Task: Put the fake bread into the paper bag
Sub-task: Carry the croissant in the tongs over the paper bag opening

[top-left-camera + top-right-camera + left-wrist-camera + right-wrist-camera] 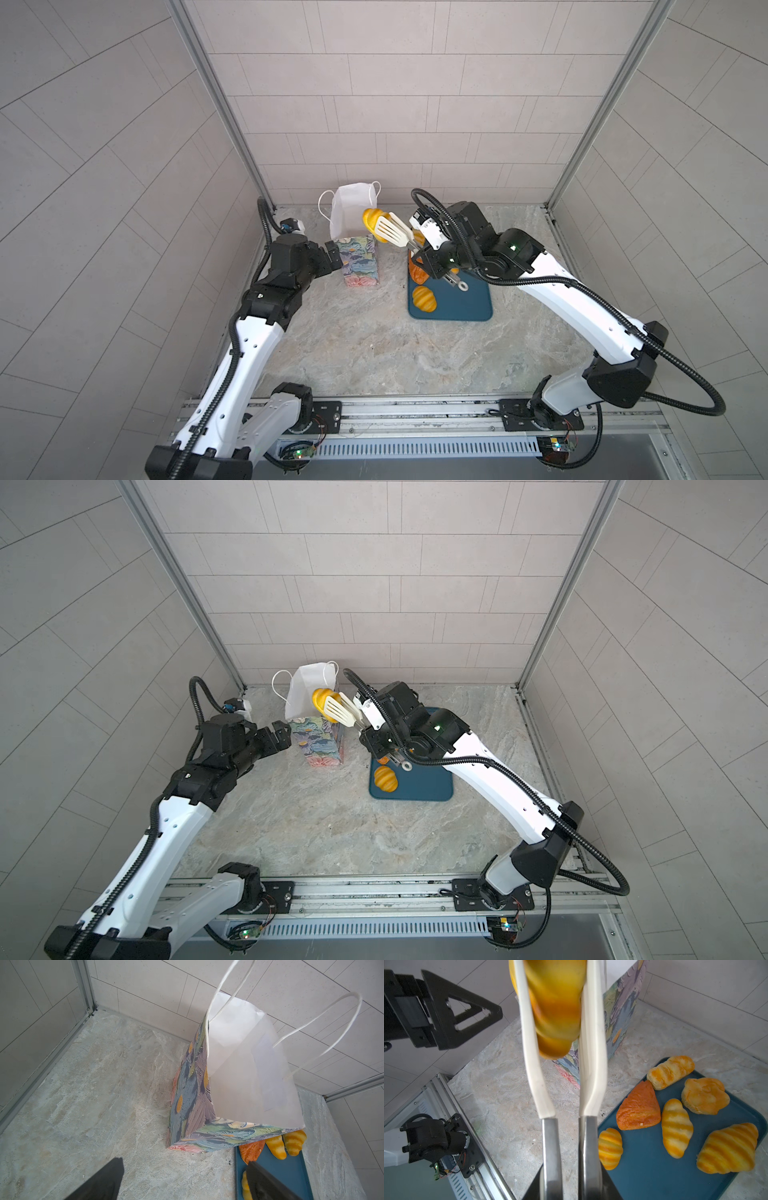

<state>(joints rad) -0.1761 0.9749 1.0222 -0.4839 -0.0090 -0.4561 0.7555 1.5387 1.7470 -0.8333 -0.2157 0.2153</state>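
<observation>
The paper bag (360, 259) (320, 739) stands upright with its white-lined mouth open (239, 1084). My right gripper (432, 259) (571, 1180) is shut on the steel handles of white tongs (392, 235) (533, 1076). The tongs pinch a striped piece of fake bread (371, 220) (321, 699) (556, 1005), raised at the bag's top by its right rim. Several more pieces lie on the teal tray (654, 1167), among them a striped roll (424, 299) and a darker orange triangle (639, 1107). My left gripper (332, 255) (185, 1167) is open and empty, just left of the bag.
The teal tray (461, 307) (424, 785) lies right of the bag on the marble top. Tiled walls and aluminium posts close in the back and sides. The bag's white cord handles (324, 1028) stick up above its mouth.
</observation>
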